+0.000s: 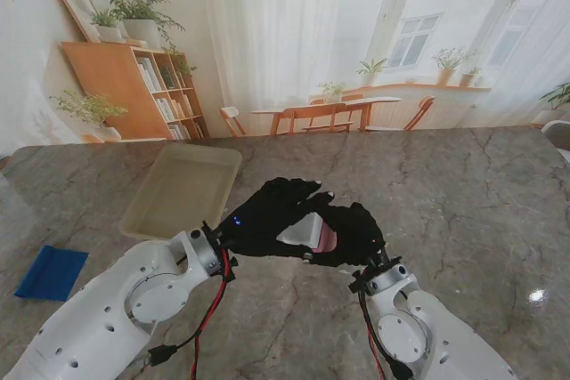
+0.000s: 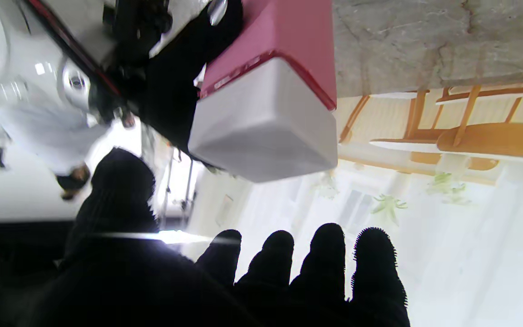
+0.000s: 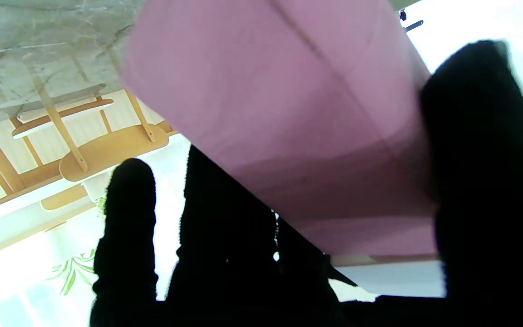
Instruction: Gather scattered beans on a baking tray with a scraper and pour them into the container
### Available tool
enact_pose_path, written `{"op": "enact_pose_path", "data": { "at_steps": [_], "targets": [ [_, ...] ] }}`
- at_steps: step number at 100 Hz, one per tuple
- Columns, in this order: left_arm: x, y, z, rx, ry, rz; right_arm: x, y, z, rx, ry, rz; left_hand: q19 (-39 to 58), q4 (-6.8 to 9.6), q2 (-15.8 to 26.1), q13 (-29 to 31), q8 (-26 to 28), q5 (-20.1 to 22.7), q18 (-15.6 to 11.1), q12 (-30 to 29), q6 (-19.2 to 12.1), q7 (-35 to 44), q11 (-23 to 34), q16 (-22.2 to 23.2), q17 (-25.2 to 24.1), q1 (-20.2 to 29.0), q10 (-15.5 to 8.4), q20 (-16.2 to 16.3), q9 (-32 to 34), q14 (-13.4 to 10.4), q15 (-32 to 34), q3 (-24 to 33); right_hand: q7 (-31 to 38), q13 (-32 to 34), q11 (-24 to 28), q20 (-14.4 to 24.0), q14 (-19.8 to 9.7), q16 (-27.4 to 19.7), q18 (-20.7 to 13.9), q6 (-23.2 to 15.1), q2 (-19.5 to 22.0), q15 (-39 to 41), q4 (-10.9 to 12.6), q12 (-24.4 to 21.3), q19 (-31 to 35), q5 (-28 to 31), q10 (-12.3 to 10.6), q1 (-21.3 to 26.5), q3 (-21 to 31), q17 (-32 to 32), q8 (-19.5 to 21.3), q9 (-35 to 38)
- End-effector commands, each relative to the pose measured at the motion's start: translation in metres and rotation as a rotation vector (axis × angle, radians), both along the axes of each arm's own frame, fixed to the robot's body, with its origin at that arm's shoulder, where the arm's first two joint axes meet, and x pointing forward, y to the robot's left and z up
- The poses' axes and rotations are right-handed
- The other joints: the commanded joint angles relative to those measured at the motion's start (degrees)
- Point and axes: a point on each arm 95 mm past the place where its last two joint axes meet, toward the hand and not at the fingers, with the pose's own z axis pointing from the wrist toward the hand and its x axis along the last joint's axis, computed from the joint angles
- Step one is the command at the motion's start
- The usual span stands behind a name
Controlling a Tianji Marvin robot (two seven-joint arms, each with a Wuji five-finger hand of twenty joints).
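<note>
While both my forearms rise from the near corners of the table (image 1: 463,193), my two gloved hands meet over its middle, close in front of me. My right hand (image 1: 352,236) is wrapped around a pink-and-white container (image 1: 307,232), thumb on one side and fingers on the other, so it is clamped on that box; my right wrist view shows the pink wall (image 3: 288,113) pressed between the thumb and the dark fingers (image 3: 225,218). My left hand (image 1: 272,217) reaches across from the left and is held open near the container's white end, fingers stretched out and slightly apart; in my left wrist view the fingertips (image 2: 325,254) stand free in the air with the white end (image 2: 261,127) just beyond them, so that hand does not grip it. The container is lifted off the stone and tilted. Nearer to me on the left, a blue scraper (image 1: 52,272) lies flat near the table's left edge, well apart from both hands. Farther from me, just beyond my left hand, the pale baking tray (image 1: 147,211) sits squarely on the table. Whether any beans lie in the tray is too small to tell.
</note>
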Motion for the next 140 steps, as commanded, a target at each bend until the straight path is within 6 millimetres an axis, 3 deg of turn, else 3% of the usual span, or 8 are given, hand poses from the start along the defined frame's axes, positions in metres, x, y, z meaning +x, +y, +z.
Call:
{"op": "enact_pose_path", "data": {
  "at_steps": [1,19,33,61,94,115,125,140],
  "targets": [
    [-0.006,-0.005,-0.001,-0.048,0.044,0.048,0.001,0.001,0.003,-0.007,-0.002,0.006,-1.6,-1.02,6.8,-2.1,0.1,-2.5,2.6,0.6,2.0,-0.3,0.2,1.4,-1.8,-2.6,1.0,4.0,-0.1,2.0,0.0,-1.2,2.1,1.7,9.1,0.9,-3.9,0.7,-0.3,-4.2,8.9,3.1,2.3,1.8,1.3,0.4,-9.0,11.6,18.5,-0.1,0.2,4.4],
    [-0.013,-0.015,-0.003,-0.141,0.162,0.258,0.001,0.002,0.003,-0.02,-0.013,0.007,20.6,-0.61,11.6,9.1,7.2,3.4,7.1,14.3,7.8,3.8,6.1,20.1,4.7,-3.2,5.7,27.8,12.2,7.4,11.3,-1.6,2.2,1.7,9.3,1.0,-3.5,0.7,0.2,-3.7,8.9,3.4,2.4,1.8,1.3,0.5,-8.5,11.9,18.5,-0.3,0.2,4.3],
    [-0.019,-0.024,-0.002,-0.112,0.231,0.341,0.0,0.002,0.004,-0.029,-0.02,0.001,36.6,-0.53,11.8,15.2,8.6,7.5,9.4,26.0,13.0,4.5,10.0,32.3,11.7,-4.4,8.5,32.9,19.4,11.2,21.1,-1.5,2.2,1.6,9.4,1.1,-3.1,0.7,0.6,-3.3,8.7,3.6,2.4,1.7,1.6,0.5,-8.2,12.2,18.5,-0.6,0.2,4.3],
    [-0.022,-0.035,-0.004,-0.054,0.322,0.367,0.0,0.001,0.004,-0.042,-0.025,-0.002,42.1,-0.21,7.4,18.2,8.6,10.3,11.9,27.5,15.7,5.1,9.9,35.3,14.3,-2.2,10.7,33.8,23.2,13.3,25.9,-0.9,2.2,1.6,9.7,1.3,-2.8,0.5,0.8,-3.1,8.7,4.1,2.4,1.5,1.9,0.5,-7.8,12.4,18.5,-0.7,0.3,4.3],
    [-0.013,-0.036,-0.006,-0.052,0.352,0.299,0.0,0.001,0.004,-0.044,-0.023,0.001,41.5,1.73,-4.2,23.0,13.5,15.8,3.2,29.6,12.0,9.2,13.9,34.1,21.4,21.6,4.2,28.7,27.2,4.6,27.9,1.0,2.0,1.6,9.7,1.4,-3.1,0.3,0.8,-3.3,8.8,4.2,2.4,1.4,1.9,0.5,-8.1,12.2,18.4,-0.6,0.2,4.2],
    [-0.005,-0.031,-0.009,-0.104,0.381,0.176,0.001,0.001,0.004,-0.041,-0.017,0.001,35.5,2.73,-7.9,24.8,16.5,17.1,-0.7,26.6,7.6,10.6,14.6,28.3,23.8,26.6,0.3,22.5,27.1,-0.4,22.9,4.9,2.1,1.6,9.7,1.4,-3.3,0.2,0.6,-3.4,8.9,4.1,2.4,1.3,1.8,0.5,-8.3,12.1,18.3,-0.6,0.3,4.2],
    [-0.004,-0.029,-0.01,-0.107,0.379,0.117,0.001,0.001,0.004,-0.035,-0.012,0.0,33.4,1.55,-12.1,25.8,17.4,17.1,-2.1,35.1,5.7,10.9,13.8,26.0,24.6,27.8,-1.5,20.5,27.5,-2.3,20.9,11.0,2.0,1.6,9.6,1.3,-3.4,0.2,0.6,-3.6,9.0,4.1,2.4,1.3,1.8,0.4,-8.4,11.9,18.3,-0.6,0.3,4.2],
    [-0.003,-0.024,-0.01,-0.098,0.338,0.038,0.001,0.001,0.003,-0.018,-0.004,-0.005,29.8,-0.11,-15.2,27.7,17.6,16.2,-4.7,35.3,2.3,11.1,12.7,28.6,25.0,28.0,-4.3,18.0,28.2,-5.0,16.5,17.5,1.9,1.6,9.6,1.3,-3.6,0.2,0.3,-3.8,9.0,3.9,2.4,1.3,1.7,0.3,-8.8,11.8,18.3,-0.5,0.2,4.3]
  ]
}}
